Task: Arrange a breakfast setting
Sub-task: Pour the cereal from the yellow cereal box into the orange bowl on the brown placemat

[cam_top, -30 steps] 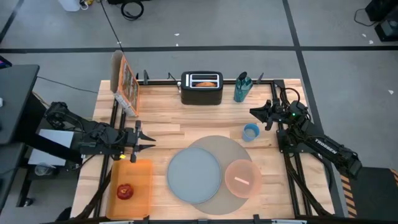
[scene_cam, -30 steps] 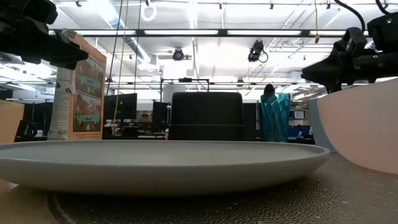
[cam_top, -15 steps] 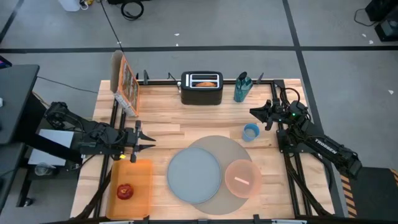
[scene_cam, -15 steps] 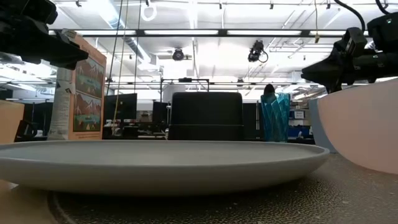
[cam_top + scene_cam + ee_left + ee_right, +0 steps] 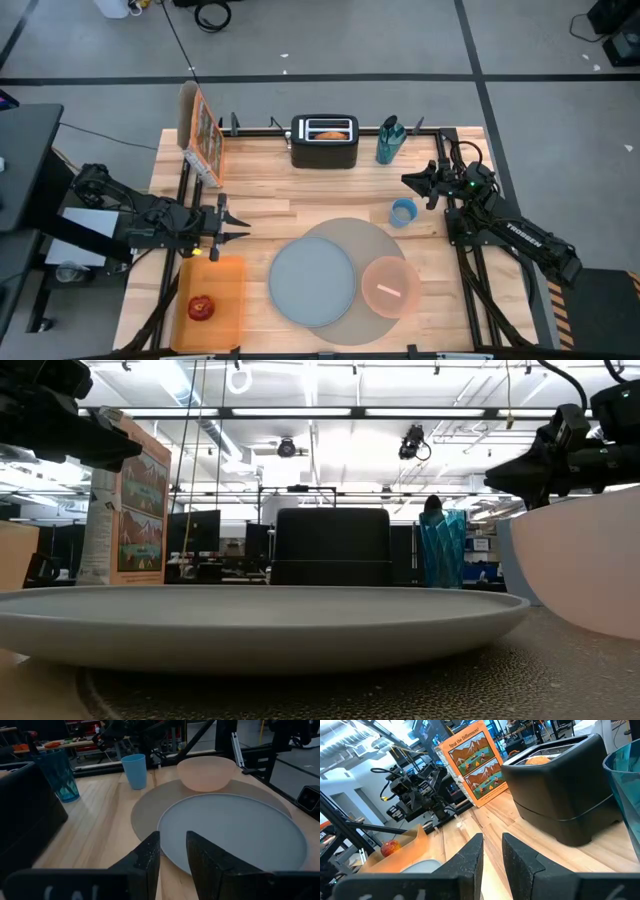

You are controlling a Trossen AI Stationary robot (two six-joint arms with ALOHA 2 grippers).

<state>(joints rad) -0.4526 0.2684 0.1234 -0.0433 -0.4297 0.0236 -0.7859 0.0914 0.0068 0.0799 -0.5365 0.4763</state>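
Note:
The round grey mat [image 5: 352, 236] lies at the table's near middle. The grey-blue plate [image 5: 311, 282] lies on its left part, and the pink bowl [image 5: 390, 287] on its right edge. A pale streak [image 5: 388, 291] shows in the bowl; I cannot tell if it is the spoon. The small blue cup [image 5: 403, 212] stands just past the mat. The bagel [image 5: 330, 130] sticks out of the black toaster [image 5: 325, 145]. The red apple [image 5: 201, 308] lies on the orange tray [image 5: 225, 290]. My left gripper [image 5: 240, 232] hovers part open at the left of the mat. My right gripper [image 5: 405, 180] hovers part open past the cup.
A cereal box [image 5: 203, 135] stands at the far left of the table. A teal glass [image 5: 389, 140] stands to the right of the toaster. Bare wood [image 5: 290, 200] lies between the toaster and the mat.

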